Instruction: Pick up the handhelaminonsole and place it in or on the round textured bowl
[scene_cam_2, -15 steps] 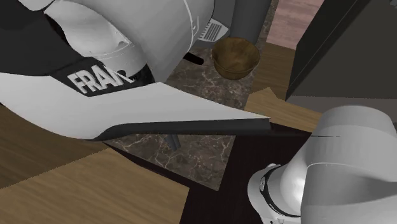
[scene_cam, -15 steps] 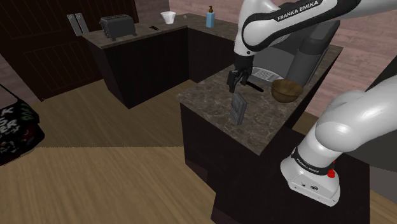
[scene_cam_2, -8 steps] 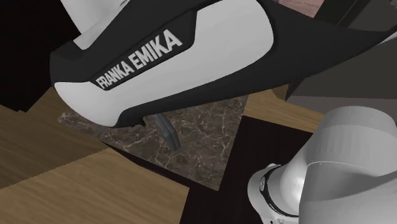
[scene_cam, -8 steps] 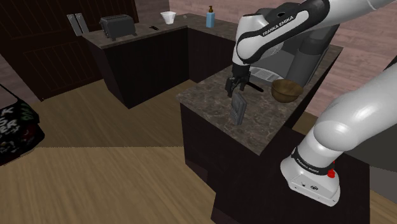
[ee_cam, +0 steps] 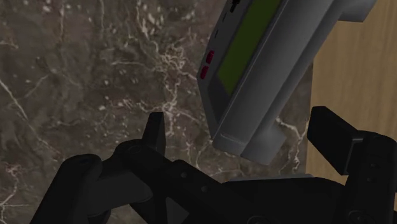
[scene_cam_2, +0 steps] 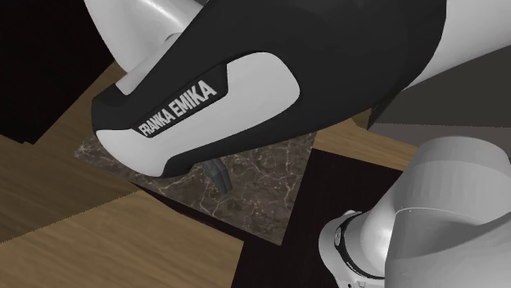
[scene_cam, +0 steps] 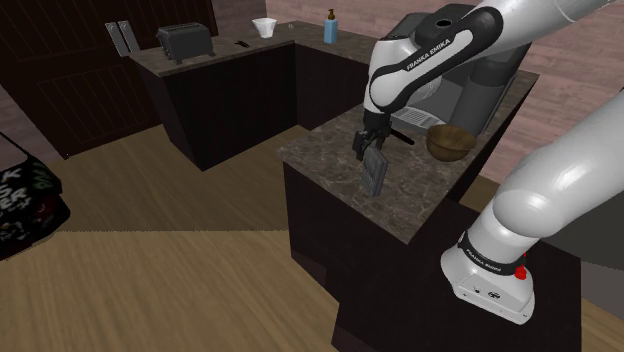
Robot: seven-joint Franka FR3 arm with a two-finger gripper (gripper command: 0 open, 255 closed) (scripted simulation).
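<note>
One white arm with dark joints [scene_cam: 540, 170] rises from its stand at the lower right of the shoulder view. It arches across the top right of the frame and bends back down through a lettered forearm, so that the black gripper [scene_cam: 366, 143] points down at the dark veined marble surface [scene_cam: 415, 200] near the frame's middle. Just below the gripper is the grey slab-shaped handheld console [scene_cam: 375, 170], on the surface close to the edge that faces the wooden floor [scene_cam: 180, 200]. The brown round bowl [scene_cam: 450, 141] sits on the same surface to the right of the console, apart from it, in front of a grey coffee machine [scene_cam: 480, 85].

In the wrist view the jaws stand apart. The console [ee_cam: 267, 70], with a green screen and red buttons, has its near end between the fingers [ee_cam: 154, 130]. One finger is plainly clear of it; whether the other touches it I cannot tell.

In the second exterior view the forearm [scene_cam_2: 246, 90] spans the upper frame above the marble.
</note>
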